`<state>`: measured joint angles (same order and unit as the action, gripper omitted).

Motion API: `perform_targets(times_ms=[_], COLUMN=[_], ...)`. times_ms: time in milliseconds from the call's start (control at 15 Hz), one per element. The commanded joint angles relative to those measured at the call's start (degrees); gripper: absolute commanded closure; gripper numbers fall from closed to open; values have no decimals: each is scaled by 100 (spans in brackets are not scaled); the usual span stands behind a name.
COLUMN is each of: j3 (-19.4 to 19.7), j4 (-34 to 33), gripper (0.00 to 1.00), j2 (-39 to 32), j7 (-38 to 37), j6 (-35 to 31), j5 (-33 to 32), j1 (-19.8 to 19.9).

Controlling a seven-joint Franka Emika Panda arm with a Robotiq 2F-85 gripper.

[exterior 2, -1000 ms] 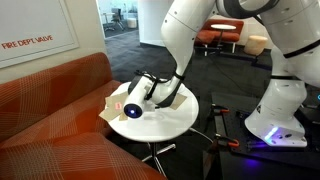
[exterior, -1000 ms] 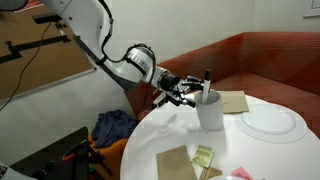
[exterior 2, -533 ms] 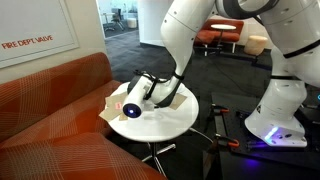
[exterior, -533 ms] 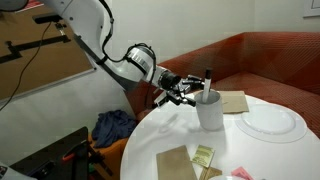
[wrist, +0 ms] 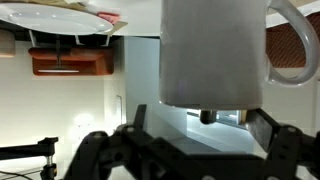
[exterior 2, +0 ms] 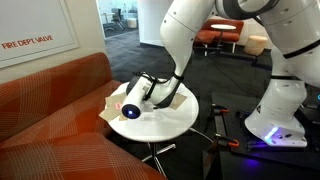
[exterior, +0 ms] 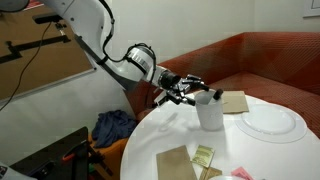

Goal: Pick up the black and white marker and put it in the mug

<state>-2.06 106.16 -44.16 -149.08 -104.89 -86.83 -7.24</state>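
Note:
The white mug [exterior: 210, 110] stands on the round white table [exterior: 175, 135]. The black and white marker [exterior: 213, 93] is inside it, with only its black end showing above the rim. My gripper [exterior: 192, 89] is open beside the mug's upper part, at the table's edge. In the wrist view, which stands upside down, the mug [wrist: 212, 50] fills the top, the marker's black tip [wrist: 207, 116] pokes past its rim, and my gripper's [wrist: 198, 120] fingers stand apart on either side, holding nothing. In an exterior view the mug [exterior 2: 131, 110] shows from the side, in front of my gripper [exterior 2: 147, 93].
A flat white plate [exterior: 268, 122] lies beyond the mug. A tan pad [exterior: 233, 101], a brown napkin [exterior: 173, 162] and green packets [exterior: 205, 157] lie on the table. A red sofa [exterior 2: 50, 110] runs beside it. A blue cloth [exterior: 112, 126] sits on an orange seat.
The marker stood tall out of the mug; now it has dropped lower into the mug, with only its tip showing. The arm has barely moved.

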Motion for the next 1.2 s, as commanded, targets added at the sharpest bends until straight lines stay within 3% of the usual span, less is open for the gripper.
perform_targets(times_ms=[0, 800, 1133], j3=[-73, -139, -274], j4=[-104, 336, 674], gripper=[0, 0, 0], j2=[-18, 713, 1290], j7=[5, 7, 481], j6=[-26, 73, 376], j5=[-105, -3, 396], j1=[54, 14, -32])
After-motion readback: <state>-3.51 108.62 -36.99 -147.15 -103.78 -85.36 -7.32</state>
